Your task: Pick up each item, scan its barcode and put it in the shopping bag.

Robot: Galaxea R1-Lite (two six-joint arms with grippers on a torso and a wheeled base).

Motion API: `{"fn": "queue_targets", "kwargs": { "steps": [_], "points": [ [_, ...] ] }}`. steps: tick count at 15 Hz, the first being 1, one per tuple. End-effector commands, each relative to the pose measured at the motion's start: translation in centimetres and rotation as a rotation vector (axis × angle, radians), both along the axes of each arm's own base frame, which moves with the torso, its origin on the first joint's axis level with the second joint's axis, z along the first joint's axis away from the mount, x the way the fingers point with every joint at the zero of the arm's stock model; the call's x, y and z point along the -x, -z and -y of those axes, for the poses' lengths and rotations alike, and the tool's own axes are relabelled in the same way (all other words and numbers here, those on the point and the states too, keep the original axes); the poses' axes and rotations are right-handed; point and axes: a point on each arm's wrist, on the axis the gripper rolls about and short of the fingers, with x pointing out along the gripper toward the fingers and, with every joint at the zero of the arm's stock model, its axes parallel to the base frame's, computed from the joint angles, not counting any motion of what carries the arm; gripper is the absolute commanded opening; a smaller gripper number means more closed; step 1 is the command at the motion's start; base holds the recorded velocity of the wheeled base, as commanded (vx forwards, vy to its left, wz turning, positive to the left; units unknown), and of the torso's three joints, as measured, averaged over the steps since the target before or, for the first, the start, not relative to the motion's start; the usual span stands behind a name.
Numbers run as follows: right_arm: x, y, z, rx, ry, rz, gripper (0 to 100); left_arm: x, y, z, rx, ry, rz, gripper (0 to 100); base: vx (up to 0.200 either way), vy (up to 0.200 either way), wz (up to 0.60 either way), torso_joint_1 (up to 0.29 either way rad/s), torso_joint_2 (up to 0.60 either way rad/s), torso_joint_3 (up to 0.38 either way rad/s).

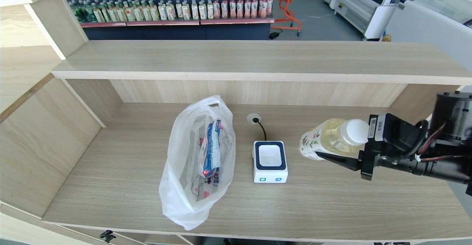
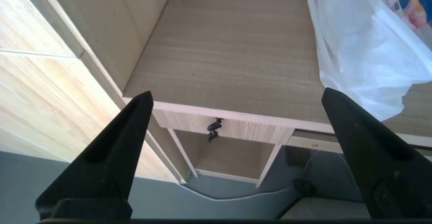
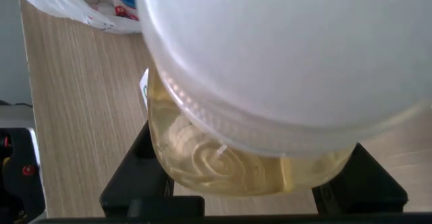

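Observation:
A bottle of yellow tea (image 1: 332, 138) with a white cap and flowered label hangs tilted over the counter, right of the scanner (image 1: 270, 161). My right gripper (image 1: 328, 147) is shut on the bottle; in the right wrist view the bottle (image 3: 270, 82) sits between the black fingers (image 3: 135, 183). The white plastic shopping bag (image 1: 199, 160) lies left of the scanner with a blue and red packet (image 1: 212, 149) inside. My left gripper (image 2: 236, 150) is open with nothing in it, held up in front of the counter's front edge, with the bag (image 2: 364, 55) off to one side.
The wooden counter (image 1: 332, 208) has a raised ledge (image 1: 258, 59) along the back and a side wall (image 1: 44, 145) on the left. A black cable runs from the scanner to a hole (image 1: 253, 118). Store shelves of bottles (image 1: 173, 11) stand behind.

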Motion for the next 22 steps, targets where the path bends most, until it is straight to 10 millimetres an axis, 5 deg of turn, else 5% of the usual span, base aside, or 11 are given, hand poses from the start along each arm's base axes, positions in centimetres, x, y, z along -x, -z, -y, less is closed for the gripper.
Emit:
{"fn": "queue_targets", "kwargs": {
  "steps": [1,7,13,22],
  "points": [
    [-0.4,1.0,-1.0,0.014,-0.038,-0.033,0,0.0,0.0,0.0,0.001,-0.001,0.001,100,0.0,0.0,0.0,0.0,0.0,0.0],
    [-1.6,3.2,-1.6,0.085,-0.101,-0.029,0,0.0,0.0,0.0,0.001,-0.001,0.001,100,0.0,0.0,0.0,0.0,0.0,0.0],
    [-6.1,4.5,-2.8,0.094,-0.143,0.078,0,0.0,0.0,0.0,0.001,-0.001,0.001,100,0.0,0.0,0.0,0.0,0.0,0.0],
    [-6.7,6.5,-2.0,0.085,-0.121,0.071,0,0.0,0.0,0.0,-0.001,-0.001,0.0,100,0.0,0.0,0.0,0.0,0.0,0.0]
  ]
}}
